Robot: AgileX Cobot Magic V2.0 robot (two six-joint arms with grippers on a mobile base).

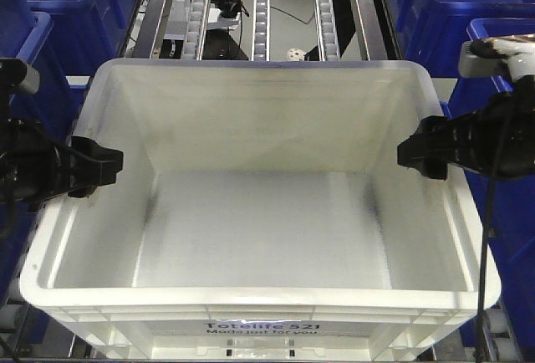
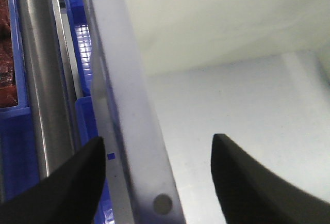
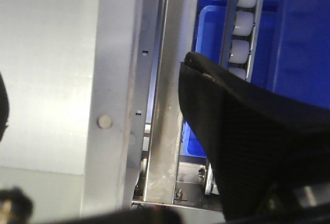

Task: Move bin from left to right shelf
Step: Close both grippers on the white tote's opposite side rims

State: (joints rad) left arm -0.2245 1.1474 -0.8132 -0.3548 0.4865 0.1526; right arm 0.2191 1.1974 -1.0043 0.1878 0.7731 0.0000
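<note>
While both finger pairs point(image 2: 82, 182) are standing wide, each straddling a side rim and not pinching it, the left gripper point(image 1: 104, 171) is sitting at 9 o'clock of the bin point(image 1: 259, 299) and the right gripper point(image 1: 415, 158) at 3 o'clock. The bin is lying centred between the arms, its long axis apparently running 9-to-3, and neither arm is nearer.

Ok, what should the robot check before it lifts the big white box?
1. Left gripper straddles the white bin's left rim: ok.
2. Right gripper straddles its right rim: ok.
3. Left gripper shut on the rim: not ok, open.
4. Right gripper shut on the rim: not ok, open.
5. Bin empty: ok.
6. Free spot on the right shelf: cannot tell.
</note>
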